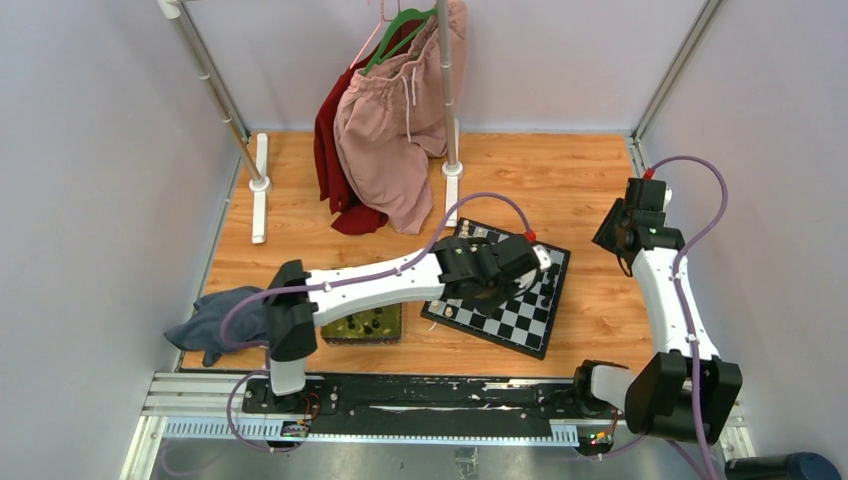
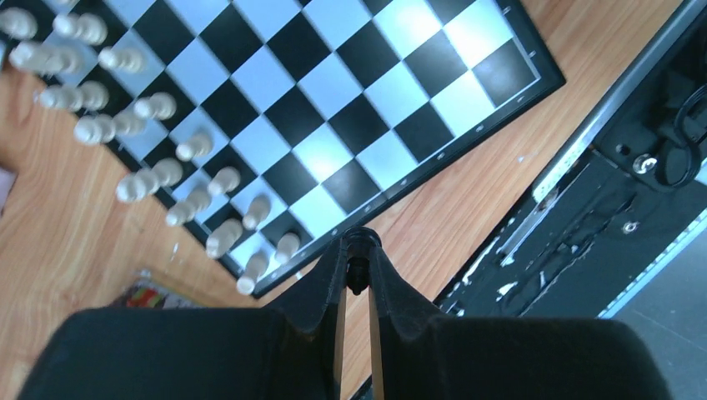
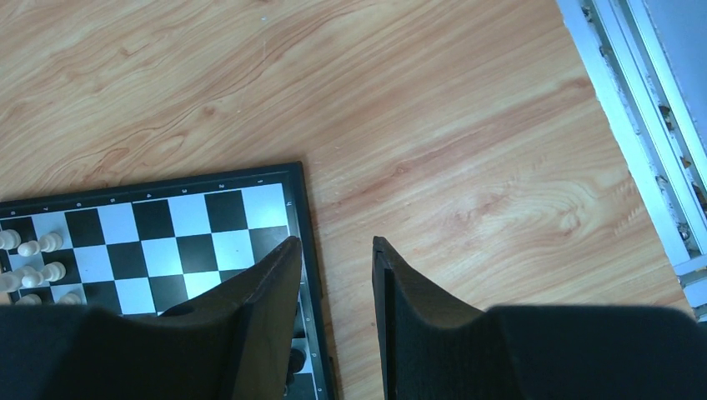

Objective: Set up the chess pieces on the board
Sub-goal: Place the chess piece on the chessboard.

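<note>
- Grip: left gripper nearly closed on 1 black chess piece, pinched betw. the tips. Its long axis seems to run along the fingers; too small to be sure.
- Key relation: piece hangs over the board, by the border nearest the arm bases. White pieces line the board's left side, so black's rows should be the opposite side. Likely needs carrying across.
- Right gripper: open, nothing in it, over the surface just off the board's right corner. Nearer black's side, but empty.
- Counts: board 1; whites approx 16 in 2 rows, blur so not firm; black held 1; more in tray left of the board, uncountable.
</note>
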### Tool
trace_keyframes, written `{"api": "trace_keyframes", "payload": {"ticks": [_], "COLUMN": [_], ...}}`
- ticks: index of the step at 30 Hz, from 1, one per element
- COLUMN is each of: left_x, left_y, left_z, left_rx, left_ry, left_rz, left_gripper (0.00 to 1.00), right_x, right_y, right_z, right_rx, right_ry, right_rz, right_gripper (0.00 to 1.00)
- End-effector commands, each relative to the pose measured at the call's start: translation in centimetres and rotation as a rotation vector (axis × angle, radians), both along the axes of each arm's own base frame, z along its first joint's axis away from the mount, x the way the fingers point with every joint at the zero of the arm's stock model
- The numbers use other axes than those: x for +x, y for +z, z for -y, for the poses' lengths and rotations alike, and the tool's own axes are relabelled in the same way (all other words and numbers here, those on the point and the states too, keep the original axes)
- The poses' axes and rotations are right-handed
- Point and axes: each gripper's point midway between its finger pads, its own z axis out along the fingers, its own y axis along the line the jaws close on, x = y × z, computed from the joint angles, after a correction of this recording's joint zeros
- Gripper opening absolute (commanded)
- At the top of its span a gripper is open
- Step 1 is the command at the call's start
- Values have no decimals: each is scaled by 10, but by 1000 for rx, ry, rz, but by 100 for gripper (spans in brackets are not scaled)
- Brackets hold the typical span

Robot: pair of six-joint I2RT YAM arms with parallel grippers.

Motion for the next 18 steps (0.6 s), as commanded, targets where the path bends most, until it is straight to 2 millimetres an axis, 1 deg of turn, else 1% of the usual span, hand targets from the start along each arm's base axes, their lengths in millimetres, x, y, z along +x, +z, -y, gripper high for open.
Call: {"api": "trace_keyframes", "payload": {"ticks": [1, 6, 12, 18], "left_x": [-6, -2, -1, 0], "left_y": [-9, -25, -41, -49], "left_z": [31, 59, 87, 112], "left_rx": [4, 3, -19, -58], "left_ry": [-85, -85, -65, -42], "left_rz": [-22, -46, -91, -132], "left_gripper": [0, 0, 0, 0], "right_x": [-15, -20, -22, -22], "right_y": [-5, -10, -13, -14], "right_z": [12, 17, 18, 17], "right_rx": [-1, 3, 11, 17], "right_ry": [-59, -79, -88, -82], "right_rz": [-12, -15, -15, -15], "right_gripper": [41, 41, 41, 41]}}
